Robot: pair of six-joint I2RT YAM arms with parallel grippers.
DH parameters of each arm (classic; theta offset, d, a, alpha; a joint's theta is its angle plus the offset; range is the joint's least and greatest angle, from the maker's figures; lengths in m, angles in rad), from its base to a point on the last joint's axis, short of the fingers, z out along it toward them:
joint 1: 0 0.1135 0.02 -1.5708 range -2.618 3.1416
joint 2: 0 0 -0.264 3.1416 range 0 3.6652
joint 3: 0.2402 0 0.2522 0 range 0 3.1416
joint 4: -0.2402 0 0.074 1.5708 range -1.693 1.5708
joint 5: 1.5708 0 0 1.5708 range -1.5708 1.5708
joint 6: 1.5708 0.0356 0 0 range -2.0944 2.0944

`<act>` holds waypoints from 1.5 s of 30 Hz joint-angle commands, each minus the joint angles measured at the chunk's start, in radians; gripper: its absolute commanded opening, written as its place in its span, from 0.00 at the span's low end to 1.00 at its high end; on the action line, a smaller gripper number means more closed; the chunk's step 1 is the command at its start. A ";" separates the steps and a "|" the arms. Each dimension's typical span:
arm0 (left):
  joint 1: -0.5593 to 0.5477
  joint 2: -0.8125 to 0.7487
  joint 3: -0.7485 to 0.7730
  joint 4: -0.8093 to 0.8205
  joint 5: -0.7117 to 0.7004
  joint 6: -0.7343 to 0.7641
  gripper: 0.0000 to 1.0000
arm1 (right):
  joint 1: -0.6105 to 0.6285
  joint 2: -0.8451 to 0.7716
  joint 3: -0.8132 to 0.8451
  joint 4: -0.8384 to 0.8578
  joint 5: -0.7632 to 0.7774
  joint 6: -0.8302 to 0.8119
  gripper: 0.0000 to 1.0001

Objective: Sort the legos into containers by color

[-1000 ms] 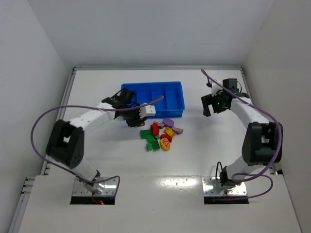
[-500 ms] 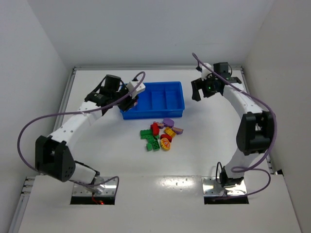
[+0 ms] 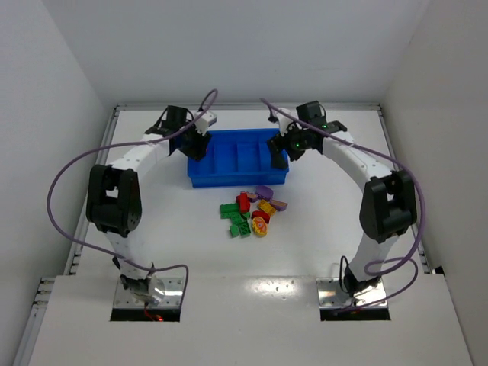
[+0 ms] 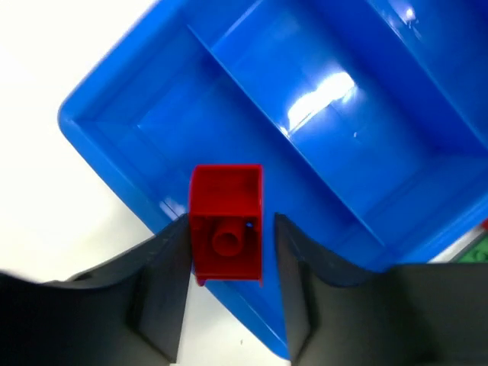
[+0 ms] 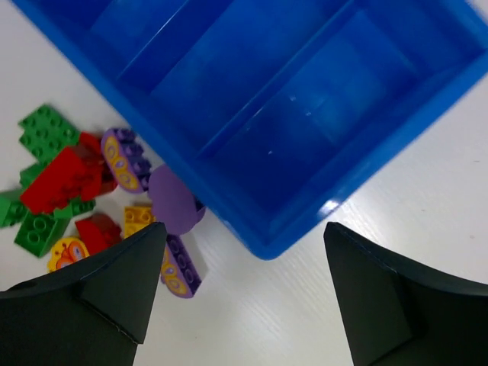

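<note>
The blue tray [image 3: 239,157] lies at the middle back, and its four compartments look empty. My left gripper [image 3: 200,143] hovers over the tray's left end. In the left wrist view it [image 4: 227,229] is opening around a red brick [image 4: 226,229], underside toward the camera, above the tray's rim [image 4: 114,179]. My right gripper [image 3: 280,151] is open and empty over the tray's right near corner [image 5: 267,245]. The loose legos [image 3: 250,210] lie in a pile in front of the tray: green [image 5: 46,130], red [image 5: 61,175], yellow [image 5: 137,217] and purple [image 5: 174,202].
White walls stand at the back and on both sides of the white table. Each arm's purple cable [image 3: 69,179] loops out to its side. The arm bases [image 3: 149,293] are at the near edge.
My left arm has carried the red brick from the pile to the tray's left end. My right arm has swung in from the right side to the tray's right end.
</note>
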 commanded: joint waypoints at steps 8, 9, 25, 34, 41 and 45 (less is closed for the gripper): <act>0.102 -0.096 0.025 0.170 0.109 -0.217 0.73 | 0.077 0.004 0.030 -0.106 -0.076 -0.162 0.84; 0.102 -0.122 -0.008 0.197 0.092 -0.238 0.78 | 0.092 0.019 0.064 -0.140 -0.076 -0.146 0.82; 0.099 -0.624 -0.321 0.260 -0.525 -0.403 0.92 | 0.372 -0.030 -0.003 -0.116 0.336 0.513 0.68; 0.099 -0.799 -0.452 0.188 -0.549 -0.394 0.93 | 0.443 0.068 0.004 -0.104 0.433 0.645 0.77; 0.099 -0.810 -0.461 0.179 -0.558 -0.374 0.93 | 0.491 0.160 0.038 -0.104 0.456 0.675 0.77; 0.099 -0.819 -0.470 0.179 -0.558 -0.364 0.94 | 0.491 0.203 0.076 -0.104 0.465 0.675 0.77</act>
